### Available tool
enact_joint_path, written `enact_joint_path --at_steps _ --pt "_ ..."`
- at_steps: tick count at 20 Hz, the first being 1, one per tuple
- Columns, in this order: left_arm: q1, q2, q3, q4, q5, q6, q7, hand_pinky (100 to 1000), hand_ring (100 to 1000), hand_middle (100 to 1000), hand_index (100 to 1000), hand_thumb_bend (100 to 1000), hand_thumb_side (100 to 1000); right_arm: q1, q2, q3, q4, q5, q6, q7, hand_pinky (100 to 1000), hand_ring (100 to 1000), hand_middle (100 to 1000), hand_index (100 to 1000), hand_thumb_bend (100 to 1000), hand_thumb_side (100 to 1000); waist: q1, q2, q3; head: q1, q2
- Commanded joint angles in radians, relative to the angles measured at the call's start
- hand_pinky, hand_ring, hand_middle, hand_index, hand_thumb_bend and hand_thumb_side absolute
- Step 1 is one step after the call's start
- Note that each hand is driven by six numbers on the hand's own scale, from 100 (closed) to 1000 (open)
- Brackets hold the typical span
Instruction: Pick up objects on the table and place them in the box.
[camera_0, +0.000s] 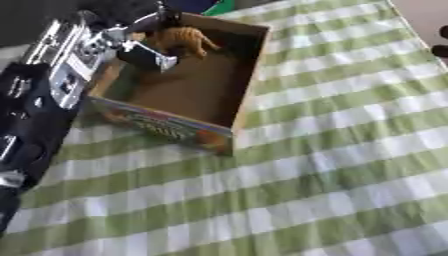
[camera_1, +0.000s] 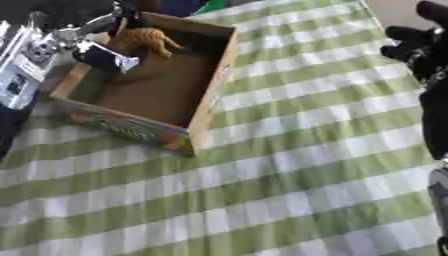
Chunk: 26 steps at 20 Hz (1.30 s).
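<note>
**Left hand holds an orange toy animal over the open box**

A shallow brown cardboard box (camera_0: 248, 75) with a printed front panel sits on a green-and-white checked tablecloth (camera_0: 332, 165), toward the upper left of the scene. The robot's left hand (camera_0: 144, 47), black with silver parts, reaches in from the left edge and sits over the far end of the box. Its fingers appear curled around a small orange striped toy animal (camera_0: 184, 40), possibly a tiger. The toy hangs just inside the box walls, above the brown floor, its long axis running roughly left to right across the box. Whether it touches the floor cannot be told.

The right hand (camera_1: 418, 42) shows only at the upper right edge, well apart from the box; its finger position cannot be told.

The toy lies directly under the left hand, so the release looks to be that hand's job.
</note>
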<state>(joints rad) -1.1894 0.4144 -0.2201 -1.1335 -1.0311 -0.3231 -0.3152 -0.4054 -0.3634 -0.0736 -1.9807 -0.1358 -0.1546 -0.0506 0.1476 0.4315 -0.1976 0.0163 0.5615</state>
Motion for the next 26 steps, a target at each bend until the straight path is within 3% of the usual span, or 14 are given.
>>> enact_joint_path --at_steps 1,5,6,8,9,10,11,12,14,18,20,21,26 --pt "-0.017 0.008 -0.009 0.006 -0.018 -0.016 -0.005 229 382 148 184 100 268 -0.012 -0.006 -0.004 -0.019 -0.011 0.003 0.001 763 805 491 858 100 1000 -0.005 -0.02 -0.002 0.001 -0.005" --pt "-0.012 -0.001 -0.014 0.027 -0.04 -0.028 -0.018 248 403 188 226 100 267 -0.012 -0.006 -0.003 -0.019 -0.011 0.004 0.001 764 805 491 858 100 1000 -0.004 -0.018 -0.004 -0.002 -0.003" --pt "-0.008 -0.003 -0.018 0.034 -0.045 -0.033 -0.022 311 477 334 416 100 249 -0.012 -0.006 -0.003 -0.019 -0.011 0.004 0.001 764 805 490 858 100 1000 -0.004 -0.017 -0.004 -0.002 -0.003" --pt "-0.003 -0.005 -0.024 0.052 -0.046 -0.051 -0.042 341 501 370 451 100 221 -0.012 -0.005 -0.004 -0.019 -0.012 0.005 0.0 764 805 490 858 100 1000 -0.004 -0.017 -0.005 -0.004 0.0" --pt "-0.001 -0.005 -0.023 0.058 -0.045 -0.06 -0.054 380 552 455 551 100 195 -0.012 -0.005 -0.005 -0.019 -0.011 0.005 -0.001 764 805 490 857 100 1000 -0.004 -0.018 -0.004 -0.005 0.002" --pt "-0.001 -0.005 -0.021 0.062 -0.042 -0.068 -0.067 380 552 455 551 100 195 -0.011 -0.006 -0.005 -0.019 -0.011 0.006 -0.001 764 805 490 857 100 1000 -0.005 -0.018 -0.003 -0.005 0.004" --pt "0.001 -0.005 -0.022 0.067 -0.04 -0.078 -0.081 434 627 550 666 100 176 -0.011 -0.005 -0.005 -0.019 -0.011 0.006 -0.002 764 806 490 858 100 1000 -0.005 -0.018 -0.002 -0.005 0.006" --pt "0.001 -0.004 -0.023 0.07 -0.04 -0.088 -0.094 434 627 550 666 100 176 -0.011 -0.005 -0.005 -0.019 -0.011 0.007 -0.002 764 806 490 858 100 1000 -0.005 -0.019 -0.002 -0.004 0.007" --pt "0.003 -0.004 -0.025 0.076 -0.043 -0.11 -0.121 561 782 710 803 321 361 -0.012 -0.003 -0.005 -0.019 -0.011 0.007 -0.002 763 806 490 857 100 1000 -0.006 -0.019 -0.002 -0.007 0.009" --pt "0.002 0.0 -0.013 0.065 -0.05 -0.144 -0.175 663 882 819 871 608 696 -0.011 -0.001 -0.006 -0.019 -0.012 0.008 -0.002 763 806 490 857 100 1000 -0.009 -0.02 0.0 -0.013 0.009" --pt "0.003 0.001 -0.01 0.061 -0.048 -0.151 -0.201 673 896 838 885 662 750 -0.011 0.0 -0.005 -0.019 -0.012 0.009 -0.002 763 806 490 857 100 1000 -0.01 -0.02 0.001 -0.017 0.004" --pt "0.003 0.001 -0.01 0.06 -0.044 -0.156 -0.213 697 917 868 910 746 832 -0.011 0.0 -0.005 -0.019 -0.012 0.009 -0.002 763 806 490 857 100 1000 -0.011 -0.02 0.001 -0.018 0.002" --pt "0.003 0.002 -0.003 0.045 -0.036 -0.156 -0.246 718 941 921 978 798 879 -0.01 0.004 -0.005 -0.019 -0.013 0.01 -0.001 763 806 490 857 100 1000 -0.011 -0.021 0.0 -0.018 -0.002"
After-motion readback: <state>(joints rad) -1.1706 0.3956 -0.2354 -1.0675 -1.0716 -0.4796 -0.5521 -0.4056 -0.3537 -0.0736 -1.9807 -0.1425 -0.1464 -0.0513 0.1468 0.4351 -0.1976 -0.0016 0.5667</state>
